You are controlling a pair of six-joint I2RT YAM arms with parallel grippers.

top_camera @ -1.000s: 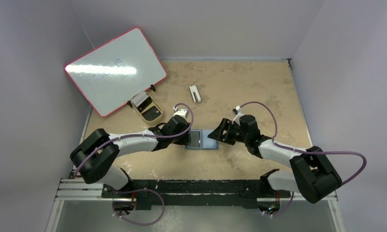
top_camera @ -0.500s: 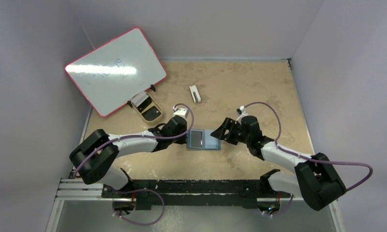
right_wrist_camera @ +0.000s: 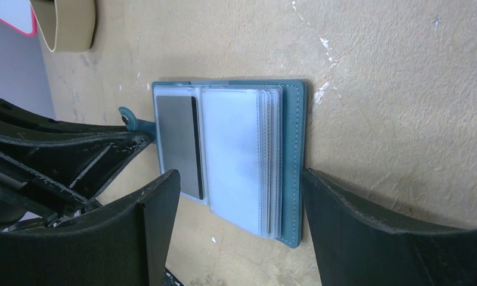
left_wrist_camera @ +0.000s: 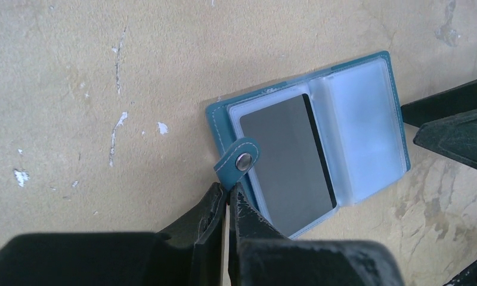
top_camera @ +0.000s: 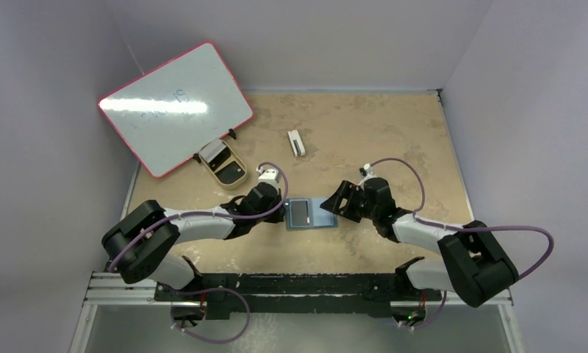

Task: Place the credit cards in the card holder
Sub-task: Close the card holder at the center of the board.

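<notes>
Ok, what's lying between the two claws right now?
The open card holder, flat on the table with a dark card in one pocket. The top view shows it between the left claw and right claw.

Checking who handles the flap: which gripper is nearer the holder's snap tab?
Left. The left gripper is shut against the snap tab; the right gripper straddles the card holder, open, at its other end.

I see a pink-framed whiteboard (top_camera: 175, 107), a tan rounded tray (top_camera: 235, 157) just beside it. A small white block (top_camera: 295, 143) lies apart.
</notes>
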